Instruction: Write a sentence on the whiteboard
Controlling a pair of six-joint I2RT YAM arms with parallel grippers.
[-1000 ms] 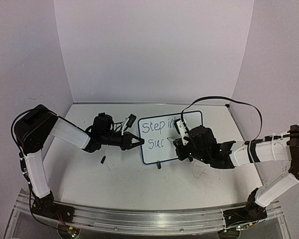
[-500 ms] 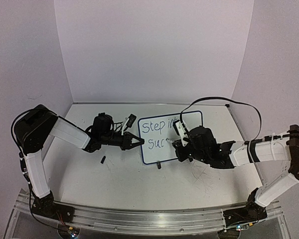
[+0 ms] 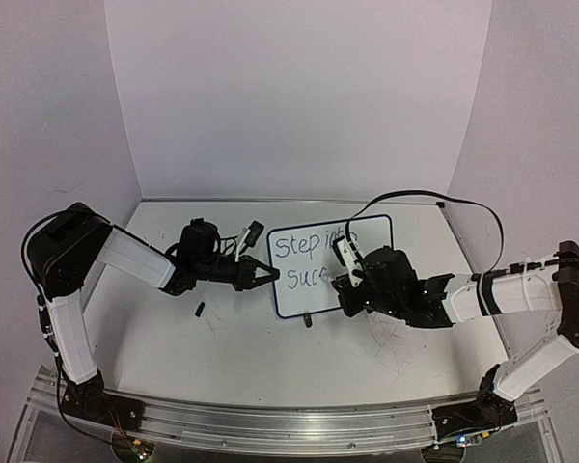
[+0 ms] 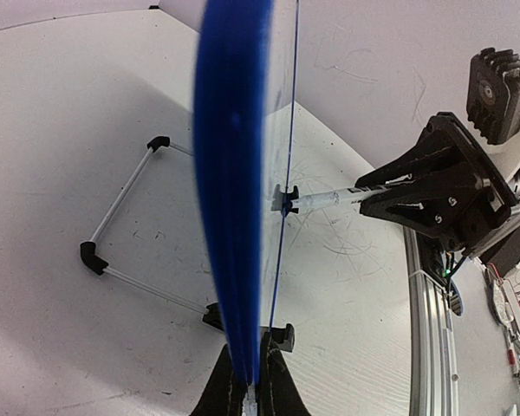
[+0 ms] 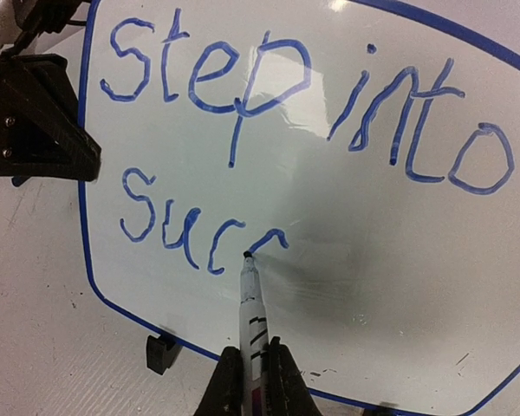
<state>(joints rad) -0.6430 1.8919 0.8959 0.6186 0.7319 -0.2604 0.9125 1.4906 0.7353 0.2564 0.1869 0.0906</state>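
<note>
The whiteboard (image 3: pixel 367 231) stands upright on the table, blue-framed, with "Step into" on the top line and "Succ" plus a started stroke below (image 5: pixel 199 230). My left gripper (image 3: pixel 270 274) is shut on the board's left edge; the left wrist view shows the blue frame (image 4: pixel 234 173) edge-on between the jaws (image 4: pixel 250 381). My right gripper (image 5: pixel 253 381) is shut on a white marker (image 5: pixel 253 312). Its black tip touches the board at the start of a fresh blue arc right of "Succ". The marker also shows in the left wrist view (image 4: pixel 329 198), and my right gripper shows in the top view (image 3: pixel 352 280).
The board's wire stand (image 4: pixel 121 208) with black feet (image 4: pixel 91 256) rests behind it on the table. A small black cap-like piece (image 3: pixel 200 310) lies on the table left of the board. White walls close in the back and sides. A rail (image 3: pixel 270 424) runs along the near edge.
The second line has grown from "Suc" to "Succ" plus a new stroke. My right gripper and marker have shifted slightly down and left along the board. The left arm has not moved.
</note>
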